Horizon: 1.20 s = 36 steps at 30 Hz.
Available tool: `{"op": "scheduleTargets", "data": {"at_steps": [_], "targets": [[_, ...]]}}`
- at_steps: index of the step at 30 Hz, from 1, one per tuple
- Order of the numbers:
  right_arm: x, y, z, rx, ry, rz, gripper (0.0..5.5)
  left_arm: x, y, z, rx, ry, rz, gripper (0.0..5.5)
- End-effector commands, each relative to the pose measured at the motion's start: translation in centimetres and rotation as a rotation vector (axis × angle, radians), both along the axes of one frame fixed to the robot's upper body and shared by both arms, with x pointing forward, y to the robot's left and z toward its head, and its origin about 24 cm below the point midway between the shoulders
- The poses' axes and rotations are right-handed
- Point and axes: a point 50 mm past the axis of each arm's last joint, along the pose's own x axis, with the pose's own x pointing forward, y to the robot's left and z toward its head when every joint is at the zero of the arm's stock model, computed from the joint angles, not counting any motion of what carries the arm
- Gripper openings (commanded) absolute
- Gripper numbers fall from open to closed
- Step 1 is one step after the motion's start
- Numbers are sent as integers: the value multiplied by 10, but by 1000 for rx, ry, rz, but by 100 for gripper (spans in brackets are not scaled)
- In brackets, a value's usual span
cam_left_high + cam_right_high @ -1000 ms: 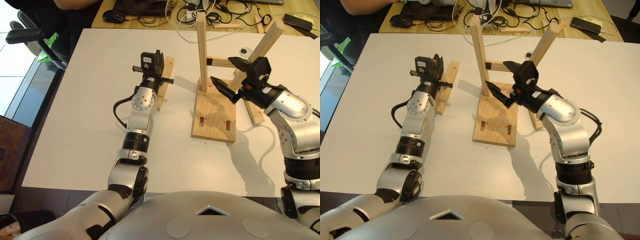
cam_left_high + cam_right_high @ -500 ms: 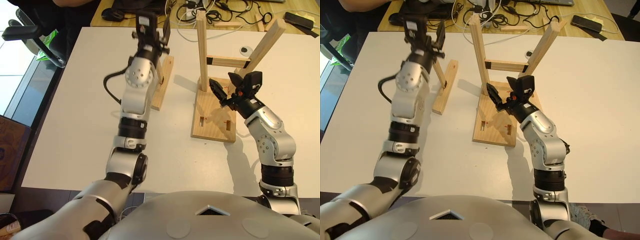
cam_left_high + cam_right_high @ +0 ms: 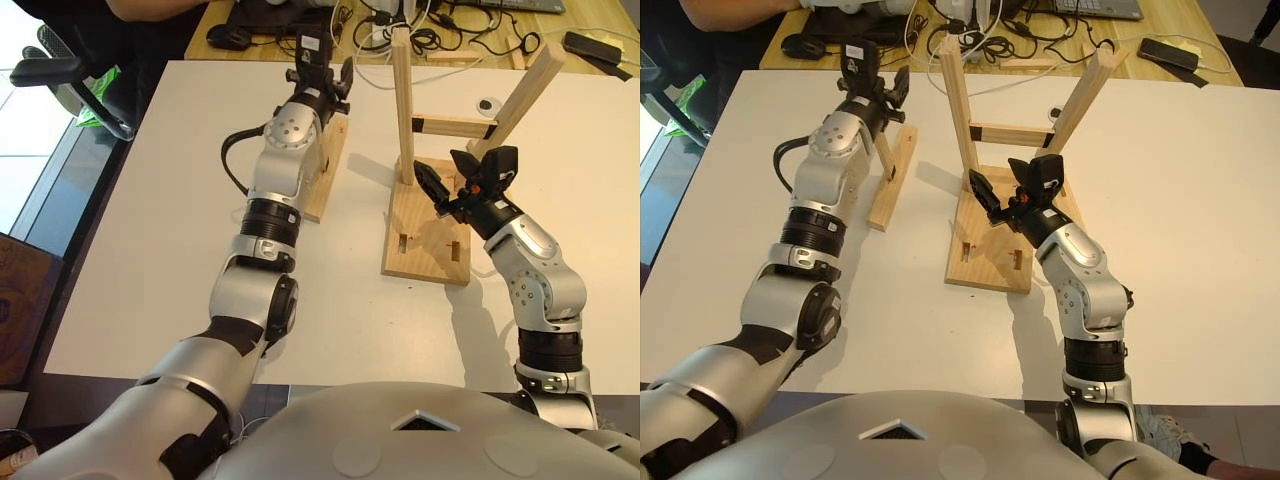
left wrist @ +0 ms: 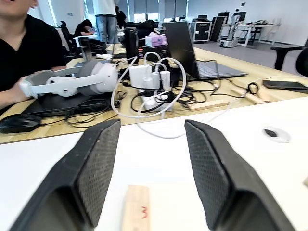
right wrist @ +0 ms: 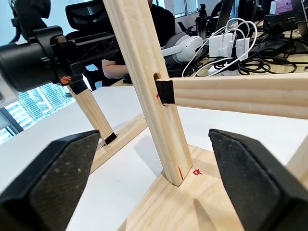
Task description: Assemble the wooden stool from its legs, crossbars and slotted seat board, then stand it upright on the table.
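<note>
One leg (image 5: 139,62) stands just beyond right fingers (image 5: 53,187).

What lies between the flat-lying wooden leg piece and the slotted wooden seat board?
Nothing: the white table between the flat-lying wooden leg piece and the slotted wooden seat board is bare, as both eye views show.

Pale blond wood, faintly grained, on the seat board (image 3: 425,240), upright leg (image 3: 404,100), slanted leg (image 3: 525,90) and crossbar (image 3: 455,126), with a black band at the crossbar's end and a small red mark on the board between the jaws of the right gripper (image 3: 440,168). Matte black with fine dotted mesh on the fingers (image 4: 98,168) of the left gripper (image 3: 320,72), and a red numeral on the pale leg piece (image 4: 137,211) between its jaws. Plain white on the table (image 3: 150,250).
</note>
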Motion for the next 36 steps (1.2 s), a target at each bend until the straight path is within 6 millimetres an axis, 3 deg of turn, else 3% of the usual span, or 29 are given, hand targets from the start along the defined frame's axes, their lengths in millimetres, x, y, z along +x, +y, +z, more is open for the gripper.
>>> {"op": "scheduleTargets", "data": {"at_steps": [1,8,12,15,20,24,29,32,36], "targets": [[4,0,0,-7,5,-9,418,-23,-1,-57,-53,260,9,245],[5,-1,-1,-8,1,-13,418,-1,3,28,-107,-3,49,245],[5,-2,-1,-2,6,-18,418,0,18,83,-122,-165,93,245],[4,-3,-1,1,11,-21,418,1,35,106,-80,-215,98,245],[3,-2,-1,5,14,-24,418,17,68,86,264,-116,2,245],[4,-2,-1,8,14,-35,418,26,72,55,605,83,-326,307],[6,-1,-2,10,11,-43,418,30,65,32,759,219,-456,376],[8,0,-1,9,10,-35,418,32,61,27,797,244,-445,421],[10,4,0,7,4,-23,418,32,72,17,836,284,-327,421]]}}
